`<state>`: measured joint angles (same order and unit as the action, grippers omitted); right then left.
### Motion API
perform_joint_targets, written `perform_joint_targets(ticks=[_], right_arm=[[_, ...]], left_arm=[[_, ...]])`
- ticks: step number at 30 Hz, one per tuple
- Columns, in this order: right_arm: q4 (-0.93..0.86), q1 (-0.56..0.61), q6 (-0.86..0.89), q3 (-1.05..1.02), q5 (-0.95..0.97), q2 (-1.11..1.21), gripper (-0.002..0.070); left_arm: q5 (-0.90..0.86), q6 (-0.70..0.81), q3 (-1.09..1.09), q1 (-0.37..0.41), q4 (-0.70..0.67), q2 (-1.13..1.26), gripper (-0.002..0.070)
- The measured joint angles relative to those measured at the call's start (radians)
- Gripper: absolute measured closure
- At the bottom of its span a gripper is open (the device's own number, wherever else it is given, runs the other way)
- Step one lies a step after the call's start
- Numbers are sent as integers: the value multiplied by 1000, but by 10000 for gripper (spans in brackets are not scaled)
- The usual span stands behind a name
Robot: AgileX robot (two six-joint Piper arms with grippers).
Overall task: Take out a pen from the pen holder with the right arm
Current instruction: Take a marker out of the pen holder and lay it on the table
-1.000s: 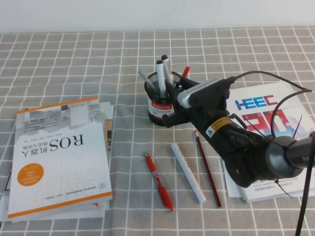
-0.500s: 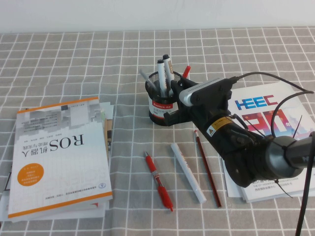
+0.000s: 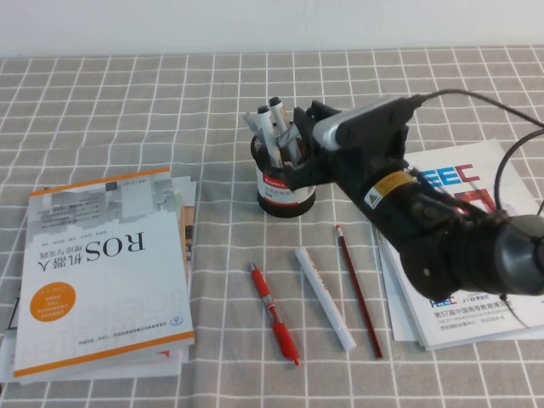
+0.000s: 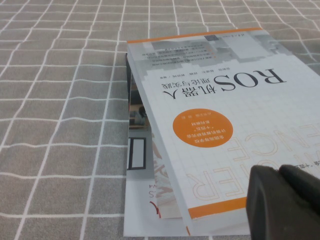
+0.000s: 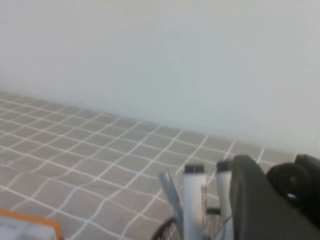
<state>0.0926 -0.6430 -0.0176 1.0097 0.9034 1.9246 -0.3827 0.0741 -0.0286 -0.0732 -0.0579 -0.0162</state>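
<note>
Got a black mesh pen holder (image 3: 285, 191) standing mid-tabletop (image 3: 127, 110), stuffed with white black-capped markers (image 3: 274, 119). Spotted the right gripper (image 3: 297, 144) at the holder's right rim, in among the pens; open or clamped on one, can't tell. Found the left gripper (image 4: 282, 200) short of a white-and-orange ROS book (image 4: 220, 125) on the left; same, can't tell. Also seeing a red pen (image 3: 274, 313), white marker (image 3: 325, 299) and red pencil (image 3: 358, 289) lying loose nearer.

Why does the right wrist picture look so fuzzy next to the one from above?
High view: evenly lit and crisp, the right gripper at the pen holder. Right wrist view: soft all over, focus lost on the near markers. Left wrist view: book sharp, left gripper short of it a dark blur.
</note>
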Motion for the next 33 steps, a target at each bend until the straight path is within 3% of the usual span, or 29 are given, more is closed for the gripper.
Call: perform_joint_targets(ticks=[9,14,18,24,29,33], right_arm=[[-37,0,-2,0,-182,-177,569],[-74,2,-2,0,-398,-338,569],[-76,2,3,9,-665,-479,569],[-35,2,18,152,-1254,-592,569],[27,2,18,326,-1671,-546,569],[52,2,18,403,-1847,-436,569]], left_arm=[[0,0,0,0,0,0,678],[0,0,0,0,0,0,678],[0,0,0,0,0,0,678],[0,0,0,0,0,0,678],[0,0,0,0,0,0,678],[0,0,0,0,0,0,678]])
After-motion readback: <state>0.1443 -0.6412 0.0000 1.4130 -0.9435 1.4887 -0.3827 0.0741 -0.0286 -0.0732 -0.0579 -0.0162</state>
